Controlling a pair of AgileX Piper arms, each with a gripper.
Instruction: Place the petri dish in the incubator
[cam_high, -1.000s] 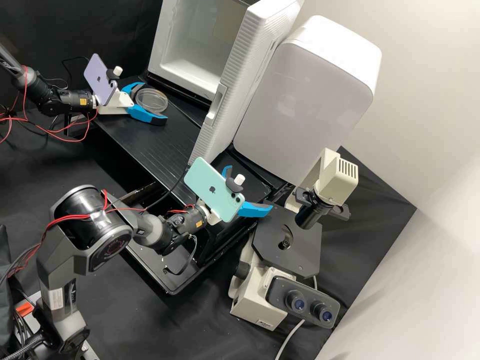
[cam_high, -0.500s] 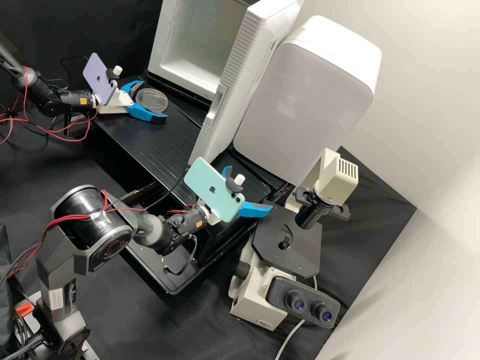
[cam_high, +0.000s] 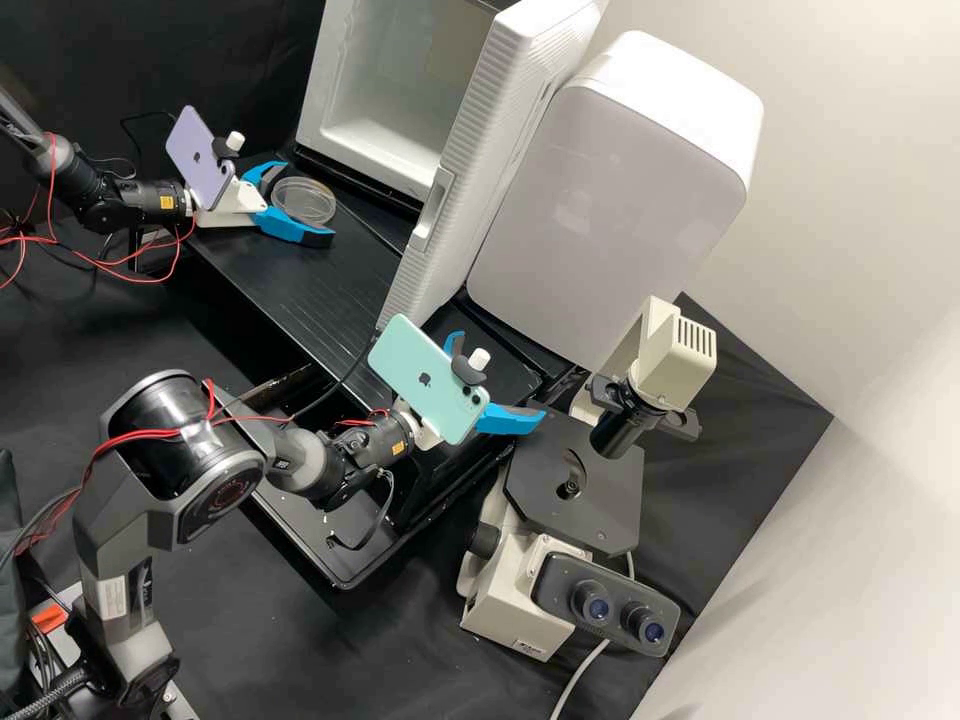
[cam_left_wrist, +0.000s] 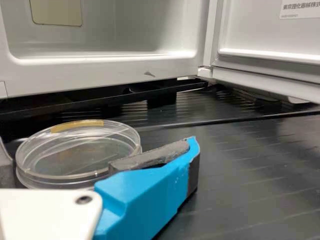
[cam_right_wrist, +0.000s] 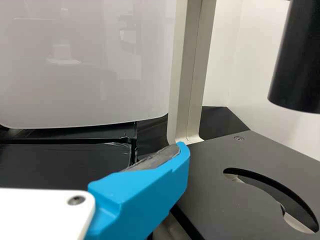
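Observation:
A clear petri dish (cam_high: 310, 196) (cam_left_wrist: 75, 152) sits low over the black platform (cam_high: 320, 280), just in front of the open white incubator (cam_high: 400, 80). My left gripper (cam_high: 300, 203) is at the back left, shut on the dish with a blue finger (cam_left_wrist: 155, 185) on each side. The incubator's chamber (cam_left_wrist: 110, 30) is close behind the dish, and its door (cam_high: 480, 150) (cam_left_wrist: 270, 55) stands swung open to the right. My right gripper (cam_high: 505, 390) is open and holds nothing. It hangs by the microscope stage (cam_right_wrist: 250, 170), with one finger (cam_right_wrist: 145, 190) over the stage's edge.
A microscope (cam_high: 570, 560) stands at the front right, with its lamp housing (cam_high: 675, 350) above the stage (cam_high: 575, 480). A large white rounded housing (cam_high: 620, 190) rises beside the incubator door. Red cables (cam_high: 60, 240) trail beside the left arm.
My left gripper and the dish have stayed practically where they were. The right arm has not moved.

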